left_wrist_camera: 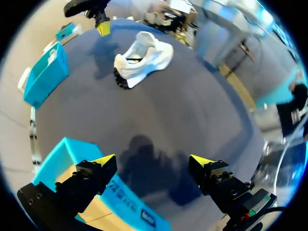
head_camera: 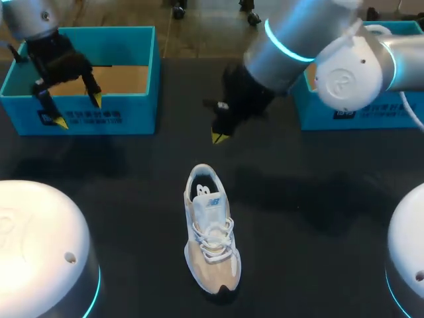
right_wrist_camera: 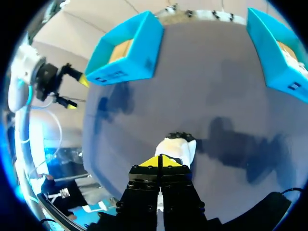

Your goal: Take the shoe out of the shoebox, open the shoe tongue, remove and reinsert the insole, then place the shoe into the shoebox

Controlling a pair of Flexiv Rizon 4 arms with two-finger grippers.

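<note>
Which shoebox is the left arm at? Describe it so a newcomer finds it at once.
On the dark table two turquoise boxes stand along the far edge. The shoebox meant is at the far left, under the left gripper. The other box stands far right, partly behind the right arm.

The left hand [left_wrist_camera: 153, 160] hangs with its two yellow-tipped fingers spread wide and nothing between them, one finger above the corner of a blue shoebox [left_wrist_camera: 62, 154]. Well ahead on the dark tabletop [left_wrist_camera: 192, 110] stands a white shoe [left_wrist_camera: 142, 60], side-on to this hand. Just beyond the shoe hangs the right hand [left_wrist_camera: 102, 30], and a second blue box [left_wrist_camera: 45, 77] sits off to the side.
</note>
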